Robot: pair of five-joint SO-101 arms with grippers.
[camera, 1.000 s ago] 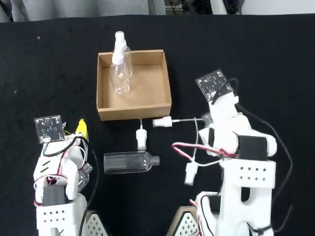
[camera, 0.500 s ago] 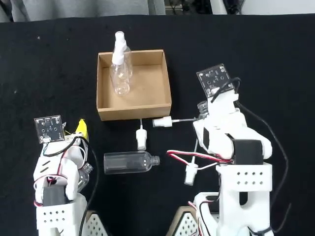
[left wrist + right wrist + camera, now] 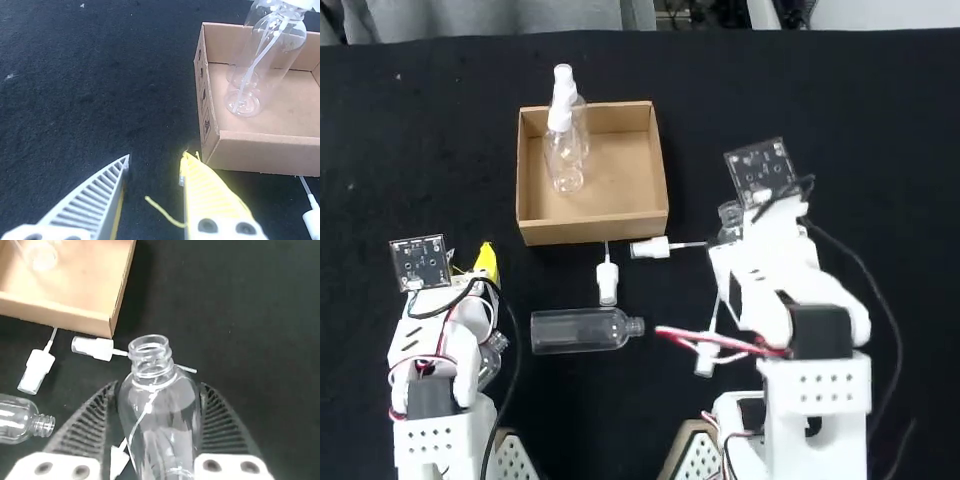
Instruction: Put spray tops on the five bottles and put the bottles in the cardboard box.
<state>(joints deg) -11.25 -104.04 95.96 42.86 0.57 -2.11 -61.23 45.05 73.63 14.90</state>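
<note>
Black cloth-covered table [image 3: 880, 100] — grey curtain [image 3: 470, 15] along its far edge

Brown box [image 3: 592, 228], black table [image 3: 420, 120], clear bottle [image 3: 157, 407]

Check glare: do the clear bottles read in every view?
High view: lying bottle reads only by pale highlights on the black cloth. Right wrist view: held bottle glints at its neck rim, cloth visible through it. Left wrist view: boxed bottles glint against the cardboard box.
</note>
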